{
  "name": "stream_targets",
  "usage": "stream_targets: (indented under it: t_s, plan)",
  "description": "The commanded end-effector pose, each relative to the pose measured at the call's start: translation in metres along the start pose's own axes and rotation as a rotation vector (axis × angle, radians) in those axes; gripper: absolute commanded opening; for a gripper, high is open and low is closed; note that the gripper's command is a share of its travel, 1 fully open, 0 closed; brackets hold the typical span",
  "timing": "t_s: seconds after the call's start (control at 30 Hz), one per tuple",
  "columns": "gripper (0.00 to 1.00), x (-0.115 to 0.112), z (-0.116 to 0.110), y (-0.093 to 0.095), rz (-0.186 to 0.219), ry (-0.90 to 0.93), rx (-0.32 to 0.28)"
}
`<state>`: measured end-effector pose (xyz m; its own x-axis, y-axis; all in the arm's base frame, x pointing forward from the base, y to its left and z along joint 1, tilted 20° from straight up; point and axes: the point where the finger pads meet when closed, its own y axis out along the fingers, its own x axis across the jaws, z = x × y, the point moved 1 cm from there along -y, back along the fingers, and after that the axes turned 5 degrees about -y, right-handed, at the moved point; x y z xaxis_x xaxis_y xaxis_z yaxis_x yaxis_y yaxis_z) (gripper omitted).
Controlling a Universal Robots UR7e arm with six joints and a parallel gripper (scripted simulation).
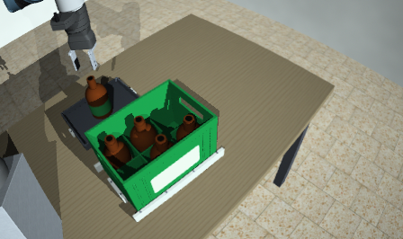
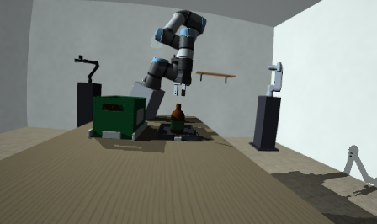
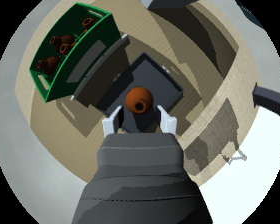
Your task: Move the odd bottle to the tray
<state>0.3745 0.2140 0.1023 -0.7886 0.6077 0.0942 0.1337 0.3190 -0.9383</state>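
Above the tray (image 1: 76, 122) (image 2: 195, 136) (image 3: 163, 82), we hold our gripper (image 1: 85, 67) (image 2: 180, 93) (image 3: 139, 112) pointing down, fingers wide and apart from the bottle (image 1: 97, 97) (image 2: 177, 122) (image 3: 139, 95). Brown and green-banded, it stands upright on the tray, beside the green crate (image 1: 171, 166) (image 2: 103, 120) (image 3: 77, 75).

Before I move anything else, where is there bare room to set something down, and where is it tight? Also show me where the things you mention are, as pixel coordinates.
Widest patch: the tabletop (image 1: 252, 91) between the green crate's (image 1: 180, 160) (image 2: 119, 116) (image 3: 73, 65) handle end and the far table corner. The dark tray (image 1: 74, 114) (image 3: 161, 82) has some bare floor around the upright brown bottle (image 1: 99, 97) (image 2: 177, 118) (image 3: 139, 97). Tight: the crate-tray gap and inside the crate, among four bottles.
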Motion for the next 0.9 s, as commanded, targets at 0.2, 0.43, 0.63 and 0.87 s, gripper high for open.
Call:
stream_targets:
  t_s: [0.2, 0.43, 0.63, 0.87]
  plan:
    - [1.0, 0.0, 0.0, -0.017, 0.0, 0.0, -0.001]
    - [1.0, 0.0, 0.0, -0.023, 0.0, 0.0, -0.001]
    - [1.0, 0.0, 0.0, -0.024, 0.0, 0.0, -0.001]
    - [0.0, 0.0, 0.0, -0.024, 0.0, 0.0, -0.001]
